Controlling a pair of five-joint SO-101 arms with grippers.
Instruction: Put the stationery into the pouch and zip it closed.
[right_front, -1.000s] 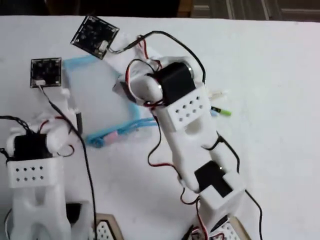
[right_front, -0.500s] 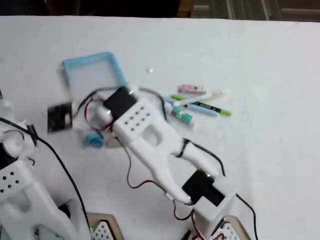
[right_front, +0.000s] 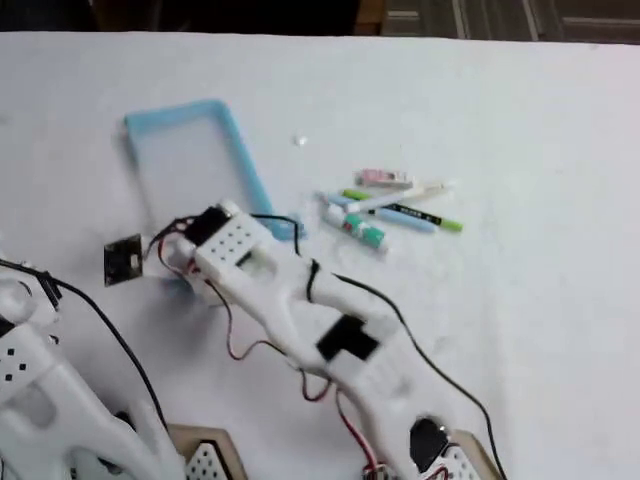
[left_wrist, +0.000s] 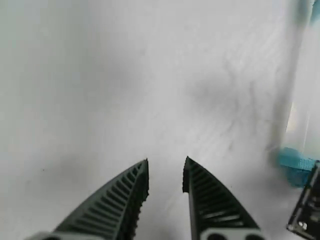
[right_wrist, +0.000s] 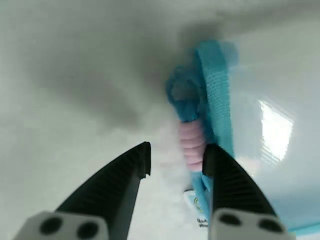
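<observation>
Pouch of clear plastic with light-blue fabric trim lies flat on the white table toward the left arm's side. The loose bunch of coloured pens and markers sits well apart from it, so nothing's packed yet. Right gripper hangs with jaws spread at the pink beaded zip pull, which sits close by one finger, so I'd centre it before pinching; left gripper is slightly parted, empty, beside the pouch.
</observation>
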